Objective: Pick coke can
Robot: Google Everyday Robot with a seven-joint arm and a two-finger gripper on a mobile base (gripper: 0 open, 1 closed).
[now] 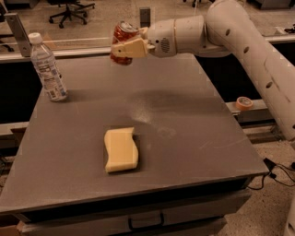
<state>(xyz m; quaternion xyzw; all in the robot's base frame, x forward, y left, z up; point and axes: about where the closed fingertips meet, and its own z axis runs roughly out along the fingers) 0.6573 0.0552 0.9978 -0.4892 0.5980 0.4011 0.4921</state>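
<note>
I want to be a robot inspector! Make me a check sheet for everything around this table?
Surface: grey table, pale smudges in the middle.
Job's things: coke can, tilted, apparently raised over the table's far edge.
Clutter: water bottle upright at the far left; yellow sponge flat near the front.
Grippers: pincer shut on the coke can, reaching in from the right.
Cables: black cables on the floor at the right.
Surroundings: tape roll on the right ledge; office chair behind.
</note>
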